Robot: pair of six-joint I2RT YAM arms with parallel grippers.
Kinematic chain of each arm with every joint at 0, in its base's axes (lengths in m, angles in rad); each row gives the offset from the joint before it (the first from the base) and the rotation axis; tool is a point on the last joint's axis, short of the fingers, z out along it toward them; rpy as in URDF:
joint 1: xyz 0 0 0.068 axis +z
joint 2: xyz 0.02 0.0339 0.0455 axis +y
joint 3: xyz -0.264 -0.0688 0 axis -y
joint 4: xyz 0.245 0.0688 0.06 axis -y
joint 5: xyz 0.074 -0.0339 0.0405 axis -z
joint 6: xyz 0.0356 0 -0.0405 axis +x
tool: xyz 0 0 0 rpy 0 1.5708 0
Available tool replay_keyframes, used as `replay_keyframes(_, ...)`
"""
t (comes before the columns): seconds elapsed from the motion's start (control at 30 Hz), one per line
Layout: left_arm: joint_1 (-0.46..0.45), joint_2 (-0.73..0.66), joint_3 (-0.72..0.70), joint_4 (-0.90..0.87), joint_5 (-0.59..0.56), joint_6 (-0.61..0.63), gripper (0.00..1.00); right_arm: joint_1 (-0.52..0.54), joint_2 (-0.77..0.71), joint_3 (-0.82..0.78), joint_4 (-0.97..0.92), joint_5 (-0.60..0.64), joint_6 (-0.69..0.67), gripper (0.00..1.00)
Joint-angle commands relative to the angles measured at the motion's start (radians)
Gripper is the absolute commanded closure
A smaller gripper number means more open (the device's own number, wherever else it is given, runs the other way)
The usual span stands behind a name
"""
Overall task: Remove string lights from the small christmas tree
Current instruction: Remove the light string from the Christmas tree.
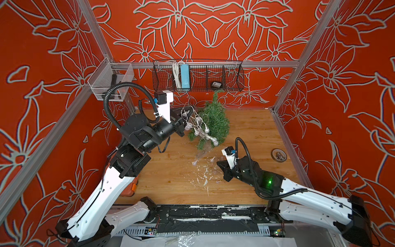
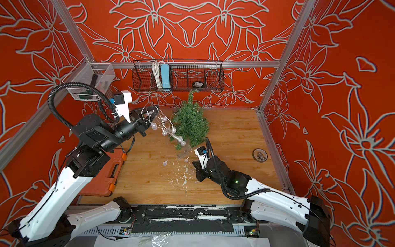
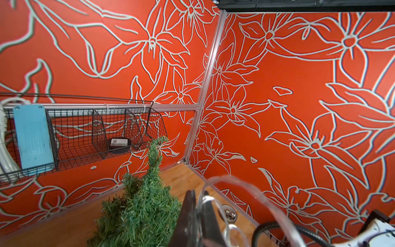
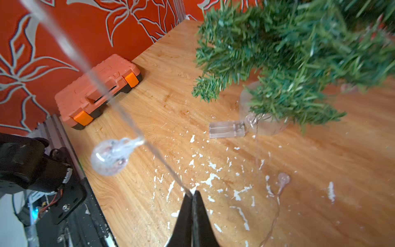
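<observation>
The unwinding step is under way and, by my reading, past its middle. The left tool (image 1: 185, 111) hangs above the desk (image 1: 252, 136) beside the tree (image 1: 214, 120), its jaws closed on a gathered bunch of the lights (image 1: 199, 127). From there the strand sags across to the tree's near flank, where several bulbs cling to the lower branches. The tree leans, its thin top pointing up toward the wire basket (image 1: 234, 73) on the back wall.

The right tool (image 4: 192, 195) sits low over the desk in front of the tree, tips pinched together on the wire, with one bulb dangling just above them (the taut line runs up and out of that wrist view). The battery box (image 4: 227, 129) lies on the desk at the tree's foot, and a bulb or two lies loose among white flecks.

Next, I judge, the bulbs on the branches must be drawn clear. The pull should go away from the tree, not along it, and slowly, since so light a tree may tip or drag if the wire snags.
</observation>
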Motion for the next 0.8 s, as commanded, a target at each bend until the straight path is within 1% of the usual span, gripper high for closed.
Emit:
replay_keyframes(0.0, 0.003, -0.033, -0.019, 0.047, 0.019, -0.018, 1.0, -0.007, 0.035, -0.016, -0.007, 0.024, 0.064, 0.52)
replay_keyframes(0.07, 0.002, -0.046, -0.046, 0.043, 0.014, -0.018, 1.0, -0.017, 0.026, -0.013, -0.015, 0.064, 0.051, 0.44)
replay_keyframes(0.13, 0.002, -0.064, -0.068, 0.041, 0.007, -0.016, 1.0, -0.043, 0.022, -0.023, -0.007, 0.064, 0.045, 0.4)
replay_keyframes(0.2, 0.002, -0.072, -0.074, 0.034, 0.02, -0.021, 1.0, -0.091, 0.038, -0.032, 0.021, 0.011, 0.054, 0.36)
replay_keyframes(0.27, 0.002, -0.071, -0.071, 0.023, 0.045, -0.03, 1.0, -0.136, 0.086, -0.031, 0.082, -0.046, 0.049, 0.33)
replay_keyframes(0.33, 0.002, -0.074, -0.07, 0.019, 0.056, -0.035, 1.0, -0.186, 0.162, -0.014, 0.144, -0.133, 0.039, 0.33)
replay_keyframes(0.47, 0.002, -0.085, -0.053, 0.002, 0.056, -0.033, 1.0, -0.231, 0.308, -0.007, 0.261, -0.156, -0.001, 0.32)
replay_keyframes(0.6, 0.002, -0.087, -0.038, -0.022, 0.067, -0.027, 1.0, -0.242, 0.439, 0.0, 0.393, -0.229, -0.011, 0.32)
replay_keyframes(0.67, 0.003, -0.091, -0.038, -0.025, 0.067, -0.027, 1.0, -0.241, 0.483, -0.01, 0.483, -0.232, -0.011, 0.32)
replay_keyframes(0.77, 0.001, -0.092, -0.035, -0.032, 0.064, -0.023, 1.0, -0.244, 0.537, -0.003, 0.539, -0.195, -0.031, 0.32)
